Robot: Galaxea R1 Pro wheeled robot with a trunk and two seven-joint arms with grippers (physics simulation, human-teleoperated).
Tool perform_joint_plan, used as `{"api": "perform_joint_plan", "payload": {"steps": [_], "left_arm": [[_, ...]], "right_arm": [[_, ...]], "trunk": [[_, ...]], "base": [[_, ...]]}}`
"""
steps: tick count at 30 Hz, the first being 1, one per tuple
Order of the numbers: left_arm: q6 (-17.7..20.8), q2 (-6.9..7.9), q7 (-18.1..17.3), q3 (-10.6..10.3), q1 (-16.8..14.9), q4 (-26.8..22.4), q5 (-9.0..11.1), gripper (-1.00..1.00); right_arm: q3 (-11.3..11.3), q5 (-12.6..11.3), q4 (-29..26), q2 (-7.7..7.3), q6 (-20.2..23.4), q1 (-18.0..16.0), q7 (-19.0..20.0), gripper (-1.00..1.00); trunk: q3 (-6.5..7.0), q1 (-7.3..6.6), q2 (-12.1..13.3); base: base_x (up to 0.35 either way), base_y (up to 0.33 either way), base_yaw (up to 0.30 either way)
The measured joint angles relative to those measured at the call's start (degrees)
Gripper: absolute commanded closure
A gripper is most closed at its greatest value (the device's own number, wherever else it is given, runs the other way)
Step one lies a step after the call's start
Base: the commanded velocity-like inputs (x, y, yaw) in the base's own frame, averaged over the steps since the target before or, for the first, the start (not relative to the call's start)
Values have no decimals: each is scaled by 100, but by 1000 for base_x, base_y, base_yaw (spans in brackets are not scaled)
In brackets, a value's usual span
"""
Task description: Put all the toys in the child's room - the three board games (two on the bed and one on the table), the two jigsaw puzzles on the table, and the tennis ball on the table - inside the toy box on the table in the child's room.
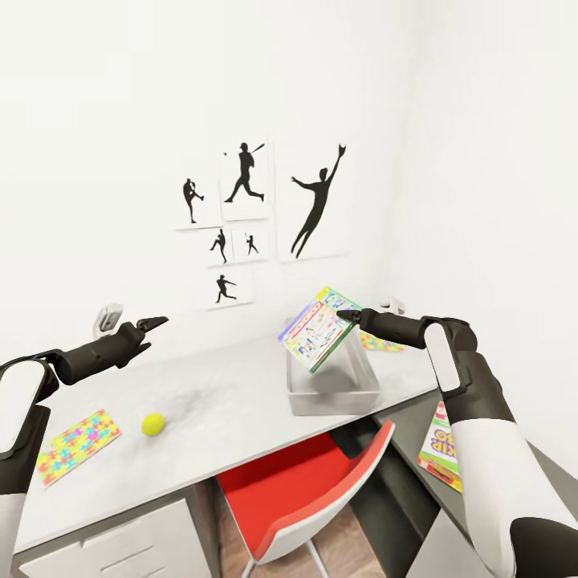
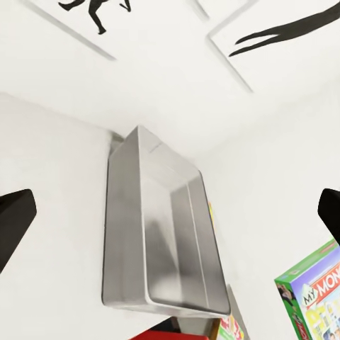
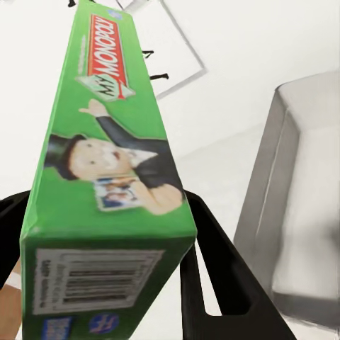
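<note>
My right gripper (image 1: 350, 315) is shut on the green-edged Monopoly board game (image 1: 317, 329), held tilted over the far left part of the toy box (image 1: 333, 393). Black fingers (image 3: 212, 283) clamp the game (image 3: 106, 156) by its edge. The grey toy box (image 2: 159, 234) looks empty inside. On the table (image 1: 233, 401), the tennis ball (image 1: 153, 424) lies near a jigsaw puzzle (image 1: 76, 445) at the left. A second jigsaw puzzle (image 1: 379, 343) peeks out behind the toy box. My left gripper (image 1: 152, 323) hovers open above the table, left of the toy box.
A Skip-Bo board game (image 1: 441, 449) lies on the dark grey cabinet section at the lower right. A red and white chair (image 1: 305, 490) is tucked under the table's front edge. Baseball-player silhouettes (image 1: 249, 209) hang on the white wall behind.
</note>
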Motion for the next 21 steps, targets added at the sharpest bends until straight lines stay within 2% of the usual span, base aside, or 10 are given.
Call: {"api": "perform_joint_plan", "payload": {"steps": [8, 21], "left_arm": [[-1, 0, -1, -1, 0, 41, 0, -100], [0, 0, -1, 6, 0, 81, 0, -100]], "right_arm": [[-1, 16, -1, 0, -1, 0, -2, 100], [0, 27, 1, -1, -4, 0, -7, 100]], "trunk": [[0, -1, 0], [0, -1, 0]], "base": [[143, -182, 8], [209, -208, 14]]}}
